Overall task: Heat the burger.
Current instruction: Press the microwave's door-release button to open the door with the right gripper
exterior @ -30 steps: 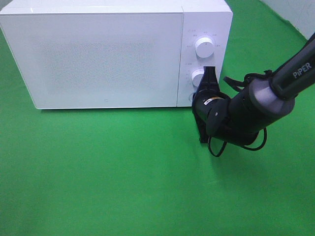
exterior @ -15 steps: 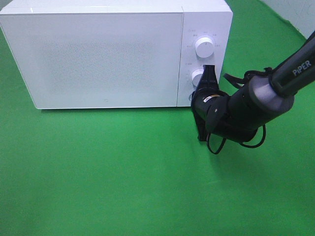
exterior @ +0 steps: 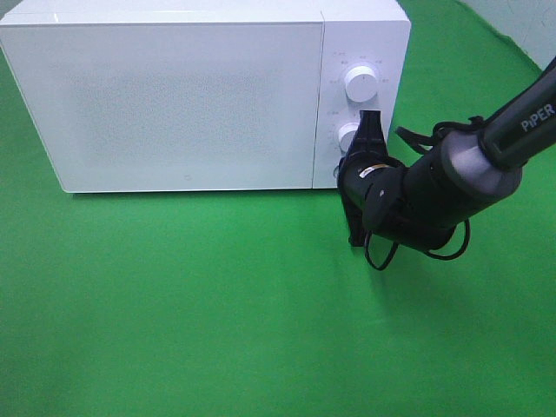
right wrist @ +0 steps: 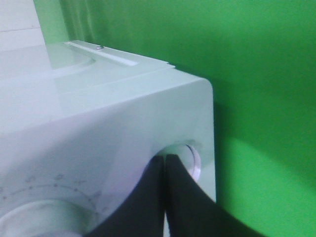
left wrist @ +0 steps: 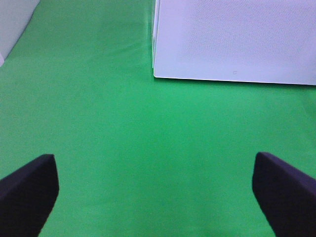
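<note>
The burger is out of view. A white microwave point(exterior: 182, 104) stands at the back of the green table with its door closed. My right gripper point(exterior: 344, 176) is shut with nothing in it. Its tips rest against the control panel just below the lower knob point(exterior: 349, 137). In the right wrist view the joined fingertips point(right wrist: 165, 163) touch a small round button point(right wrist: 193, 160) near the panel's rounded corner. My left gripper point(left wrist: 158, 197) is open over bare green cloth in front of the microwave point(left wrist: 237, 39), holding nothing.
An upper knob point(exterior: 360, 84) sits above the lower one on the panel. Green cloth point(exterior: 217, 304) covers the table in front of the microwave. A pale wall edge point(exterior: 521, 22) shows at the far right.
The right arm has edged slightly up and in toward the microwave's control panel. Nothing else moved.
</note>
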{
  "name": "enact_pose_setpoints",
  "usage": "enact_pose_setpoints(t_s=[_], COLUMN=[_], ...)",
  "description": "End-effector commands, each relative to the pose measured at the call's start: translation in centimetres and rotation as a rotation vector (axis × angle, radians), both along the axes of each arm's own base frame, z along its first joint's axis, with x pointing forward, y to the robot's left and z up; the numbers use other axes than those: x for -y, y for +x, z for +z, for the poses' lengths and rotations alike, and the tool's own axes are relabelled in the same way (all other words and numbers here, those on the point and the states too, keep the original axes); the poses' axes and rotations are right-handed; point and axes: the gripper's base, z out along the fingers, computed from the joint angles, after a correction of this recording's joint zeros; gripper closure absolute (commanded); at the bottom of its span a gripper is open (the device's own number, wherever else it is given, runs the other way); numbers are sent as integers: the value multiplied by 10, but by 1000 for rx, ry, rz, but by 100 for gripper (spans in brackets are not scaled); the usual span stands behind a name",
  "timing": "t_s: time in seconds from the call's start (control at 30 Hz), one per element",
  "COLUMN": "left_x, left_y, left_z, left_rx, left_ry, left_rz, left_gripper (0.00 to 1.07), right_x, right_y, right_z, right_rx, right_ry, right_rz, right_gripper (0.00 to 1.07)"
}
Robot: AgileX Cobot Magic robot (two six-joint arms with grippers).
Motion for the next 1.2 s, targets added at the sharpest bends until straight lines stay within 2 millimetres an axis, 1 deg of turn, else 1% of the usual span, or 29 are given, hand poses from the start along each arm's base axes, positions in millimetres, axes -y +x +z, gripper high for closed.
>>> enact_pose_setpoints(t_s=[0.03, 0.07, 0.1, 0.13, 0.23, 0.27, 0.3, 0.37, 0.5, 0.77, 1.07, 1.2], left_x=[1, 1, 1, 1, 1, 1, 1, 1, 1, 1, 1, 1], left_y=[0, 0, 0, 0, 0, 0, 0, 0, 0, 0, 0, 0], left_z=[0, 0, 0, 0, 0, 0, 0, 0, 0, 0, 0, 0], left_rx=[12, 12, 12, 12, 12, 12, 12, 12, 12, 12, 12, 12], left_ry=[-8, -8, -8, -8, -8, -8, -8, -8, -8, -8, -8, -8], left_rz=[-2, -2, -2, -2, -2, -2, -2, -2, -2, -2, -2, -2], left_gripper=[7, 7, 7, 7, 7, 7, 7, 7, 7, 7, 7, 7], right_x=[6, 7, 7, 7, 6, 4, 4, 4, 3, 6, 0, 0], right_y=[15, 16, 16, 19, 21, 26, 26, 29, 31, 35, 42, 42], right_z=[29, 33, 33, 36, 37, 37, 37, 41, 47, 44, 34, 34], right_rx=[259, 319, 319, 376, 398, 433, 433, 484, 524, 525, 505, 504], right_ry=[-13, -25, -25, -35, -35, -25, -25, -21, -23, -20, -11, -5], right_rz=[-65, -71, -71, -78, -85, -99, -99, -114, -125, -137, -116, -118], right_gripper=[107, 107, 107, 107, 107, 107, 107, 107, 107, 107, 107, 107])
